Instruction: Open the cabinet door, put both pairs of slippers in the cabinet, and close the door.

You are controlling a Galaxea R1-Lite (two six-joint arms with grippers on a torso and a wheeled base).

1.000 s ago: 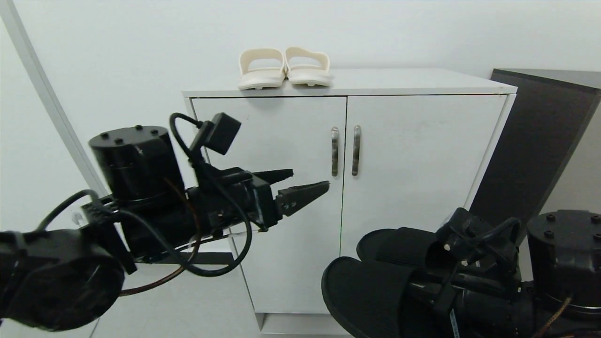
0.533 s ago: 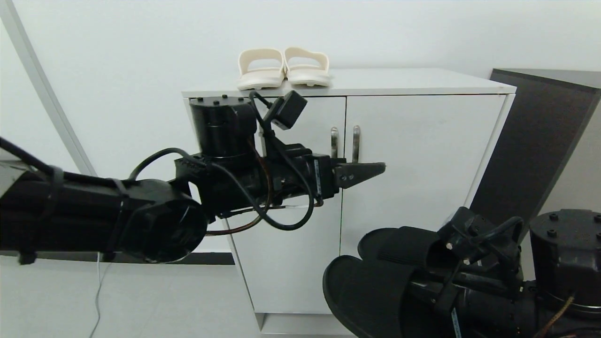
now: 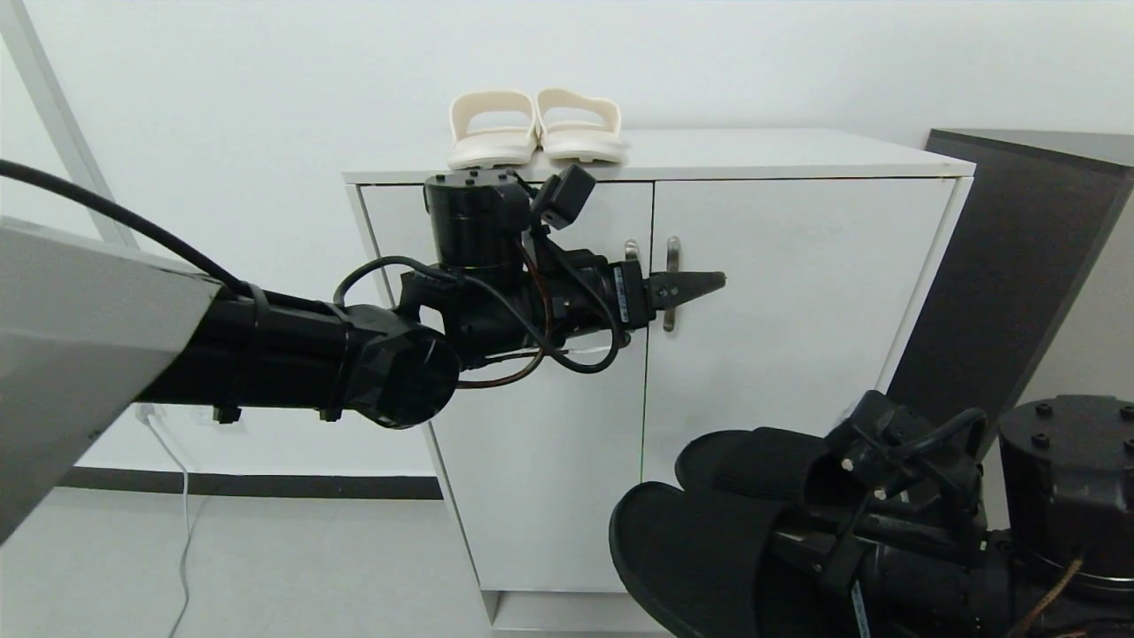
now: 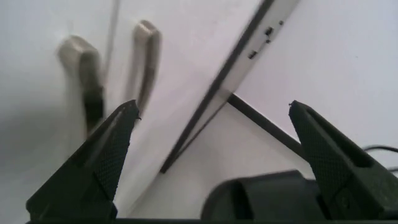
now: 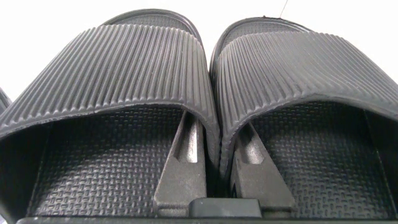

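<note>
Left claw (image 3: 713, 283), fingers spread apart, sits at the metal bar handles (image 3: 672, 252) of the closed white two-door cabinet (image 3: 797, 354). Pair of cream rubber slippers (image 3: 536, 133) rests on the cabinet top. Right claw (image 5: 219, 171) is clamped on the pair of black ribbed slippers (image 3: 700, 540), low before the right door

Left arm: pale grey flat-sided upper shell (image 3: 80, 354), then matte black tubular links (image 3: 283, 354). Black cylindrical motor housing (image 3: 474, 226), small screw heads on its cap. Boxy black wrist camera (image 3: 567, 195) on a short stalk. Looped black cables (image 3: 580, 369) plus one thin brown wire (image 3: 496, 379). Left gripper (image 3: 709, 282): black tapered wedge fingers (image 4: 99, 168), narrow white printed label (image 3: 622, 294) at the base.

Right arm: black capped cylinder (image 3: 1063, 478) with screws. Right gripper (image 5: 219, 155): smooth black ridged fingers (image 5: 183, 168).
</note>
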